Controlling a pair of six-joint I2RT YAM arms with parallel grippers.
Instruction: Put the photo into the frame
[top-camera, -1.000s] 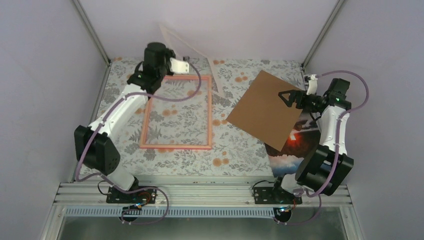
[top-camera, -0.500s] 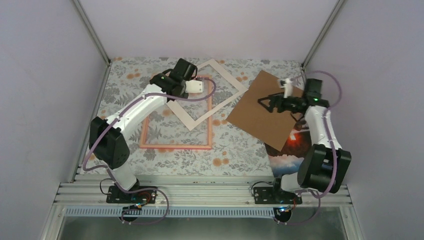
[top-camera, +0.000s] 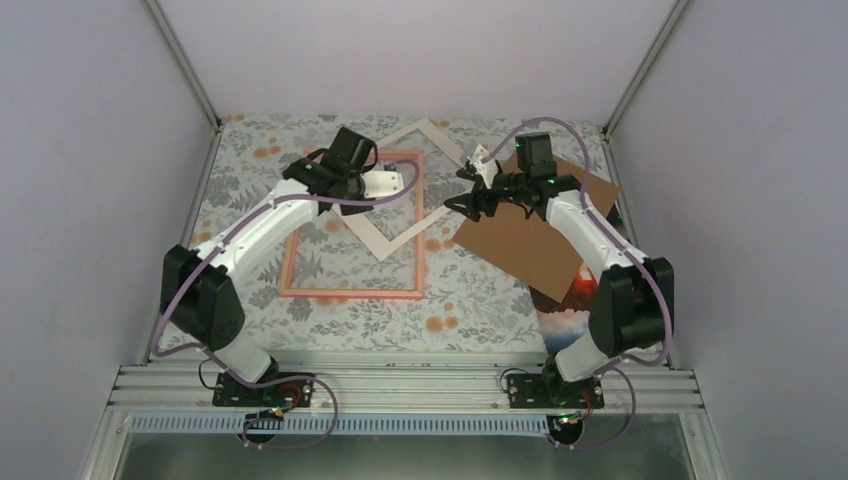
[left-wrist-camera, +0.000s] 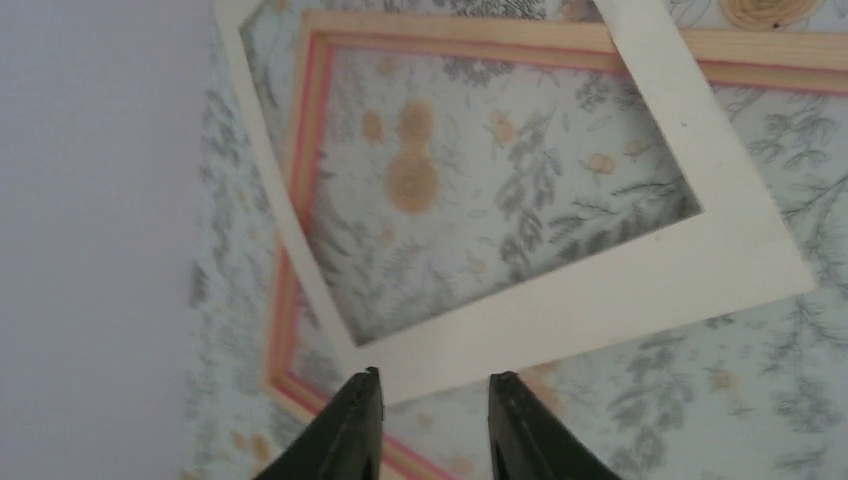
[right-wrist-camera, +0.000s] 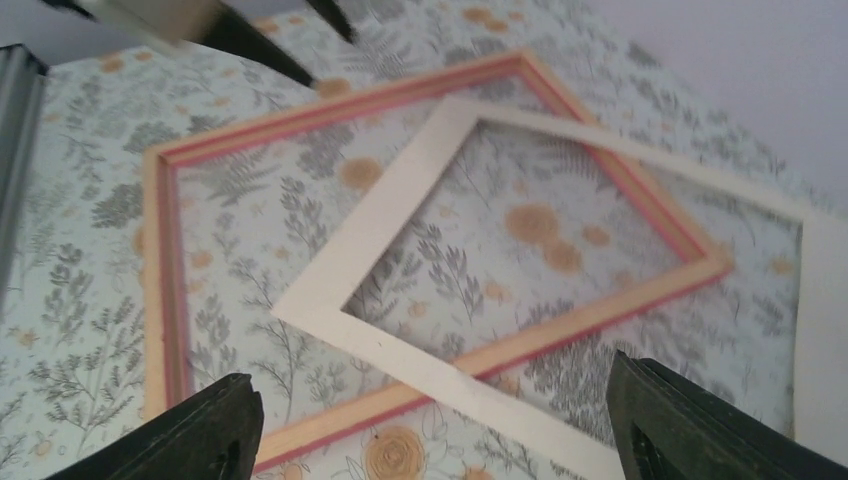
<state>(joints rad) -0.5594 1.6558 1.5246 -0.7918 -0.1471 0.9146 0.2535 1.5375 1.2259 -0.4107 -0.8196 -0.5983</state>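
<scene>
Clearance seems the step in hand: the white mat (top-camera: 415, 235) lies askew across the frame (top-camera: 350, 293), and the photo (top-camera: 570, 305) peeks from under the backing board (top-camera: 520, 250). The left gripper (left-wrist-camera: 437, 376) and the right gripper (right-wrist-camera: 430, 368) both stand parted and empty. The mat probably needs shifting off next.

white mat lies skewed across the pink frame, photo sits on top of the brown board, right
No: the top external view shows the photo under the brown board, one corner peeking out. The white mat does lie skewed across the pink frame.
</scene>
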